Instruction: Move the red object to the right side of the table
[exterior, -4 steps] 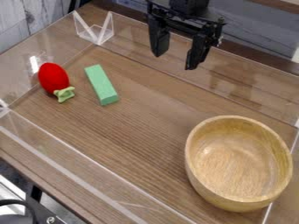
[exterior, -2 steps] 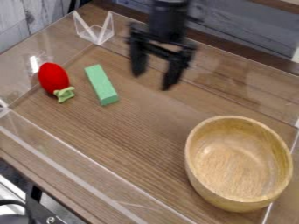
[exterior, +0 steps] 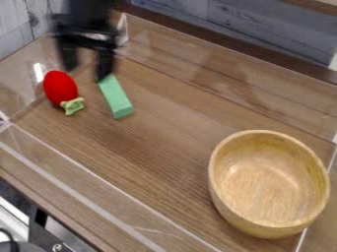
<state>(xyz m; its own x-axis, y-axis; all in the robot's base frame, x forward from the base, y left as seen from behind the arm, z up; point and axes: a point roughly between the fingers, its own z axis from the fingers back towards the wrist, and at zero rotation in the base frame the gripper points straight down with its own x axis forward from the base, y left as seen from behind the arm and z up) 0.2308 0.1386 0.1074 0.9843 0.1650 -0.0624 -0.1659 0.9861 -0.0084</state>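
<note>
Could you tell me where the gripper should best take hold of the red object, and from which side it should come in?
Grip the red object across its rounded red body, not the small pale green stem piece at its lower right end. Coming from straight above looks best: it lies flat on the table, the open gripper hangs close by, and the green block on its right crowds a sideways approach.

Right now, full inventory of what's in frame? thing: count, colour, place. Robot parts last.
red object: 1, red with a pale green stem piece at its lower end, left side of the table
green block: 1, green, just right of the red object
wooden bowl: 1, light wood, lower right, nothing inside
table: 1, brown wood grain
clear walls: low acrylic, around the table's edges
claw: 1, black, motion-blurred, open, above the red object and green block, holding nothing
</note>
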